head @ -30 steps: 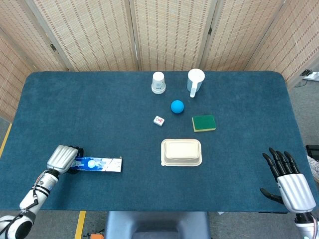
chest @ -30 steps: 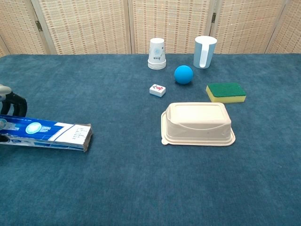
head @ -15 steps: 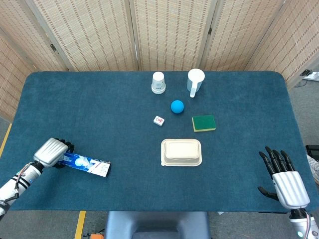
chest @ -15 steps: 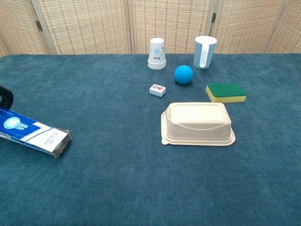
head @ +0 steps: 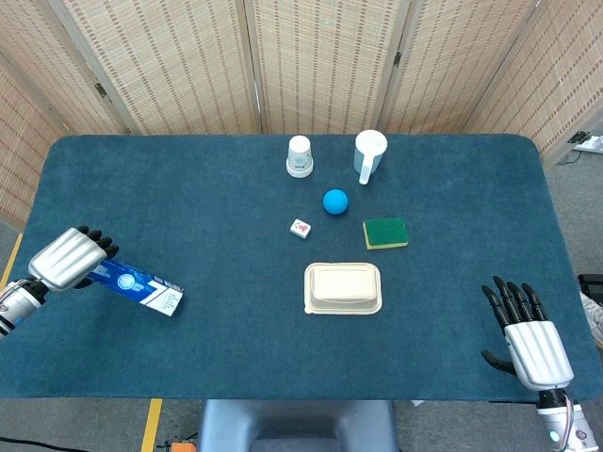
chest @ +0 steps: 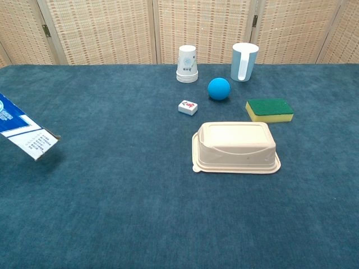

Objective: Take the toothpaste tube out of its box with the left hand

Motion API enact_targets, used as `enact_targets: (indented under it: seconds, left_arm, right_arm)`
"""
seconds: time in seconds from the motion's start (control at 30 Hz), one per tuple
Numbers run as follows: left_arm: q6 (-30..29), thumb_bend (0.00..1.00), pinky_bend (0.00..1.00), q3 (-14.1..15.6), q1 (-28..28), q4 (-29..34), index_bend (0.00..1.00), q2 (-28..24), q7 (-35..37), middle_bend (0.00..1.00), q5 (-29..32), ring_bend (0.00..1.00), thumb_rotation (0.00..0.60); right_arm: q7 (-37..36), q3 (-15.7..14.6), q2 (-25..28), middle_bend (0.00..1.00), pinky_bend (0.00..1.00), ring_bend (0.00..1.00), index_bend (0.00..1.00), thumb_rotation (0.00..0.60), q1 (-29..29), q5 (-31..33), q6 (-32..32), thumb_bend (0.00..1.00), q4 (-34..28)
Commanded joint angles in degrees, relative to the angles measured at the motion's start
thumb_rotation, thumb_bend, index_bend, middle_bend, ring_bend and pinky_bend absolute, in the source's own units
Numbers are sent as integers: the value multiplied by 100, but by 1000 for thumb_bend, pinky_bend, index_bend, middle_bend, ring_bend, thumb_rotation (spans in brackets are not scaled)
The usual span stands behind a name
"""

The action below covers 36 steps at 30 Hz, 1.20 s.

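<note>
My left hand (head: 64, 259) grips one end of the blue and white toothpaste box (head: 139, 286) at the table's left edge. The box is lifted off the cloth and tilts down to the right. In the chest view only the box's free end (chest: 25, 136) shows at the left border, and the hand is out of frame. No tube shows outside the box. My right hand (head: 528, 331) hangs at the near right corner with its fingers spread, holding nothing.
A cream lidded container (head: 343, 287) sits mid-table. Behind it lie a green sponge (head: 385, 233), a blue ball (head: 334, 201), a small white tile (head: 300, 228), a paper cup (head: 299, 156) and a light blue mug (head: 369, 154). A folding screen backs the blue table (head: 226, 226).
My left hand has carried the box leftward and up off the cloth, and its free end now tilts downward. The right hand has drifted slightly lower and left.
</note>
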<state>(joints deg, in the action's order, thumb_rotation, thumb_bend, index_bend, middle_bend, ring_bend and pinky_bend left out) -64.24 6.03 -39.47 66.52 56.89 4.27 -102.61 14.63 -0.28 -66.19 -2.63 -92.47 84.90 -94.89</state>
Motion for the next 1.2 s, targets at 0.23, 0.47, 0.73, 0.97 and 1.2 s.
enact_targets:
  seconds: [0.23,0.47,0.73,0.97,1.2]
  left_arm:
    - [11,234,522,-314,-185,594,479,-546,-1161,544,7,428,600]
    - [-153,214,516,-430,-218,771,475,-839,-1964,540,-231,424,600]
    - [-137,188,454,-702,-122,1427,410,-1222,-2867,475,22,362,600]
    - [50,174,446,-827,-86,1765,394,-1307,-3158,463,219,351,600]
    - [64,168,445,-892,-28,1865,393,-1312,-3247,462,252,351,600]
  right_arm:
    - [-130,-40,41,0,0,0,0,600,56,-121,152,129,41]
    - [-138,-58,45,0,0,0,0,600,68,-165,184,129,40]
    - [-136,-73,46,0,0,0,0,600,54,-188,155,128,41]
    - [-191,-87,69,0,0,0,0,600,103,-243,267,129,42]
    - [-217,-87,75,0,0,0,0,600,91,-256,252,128,62]
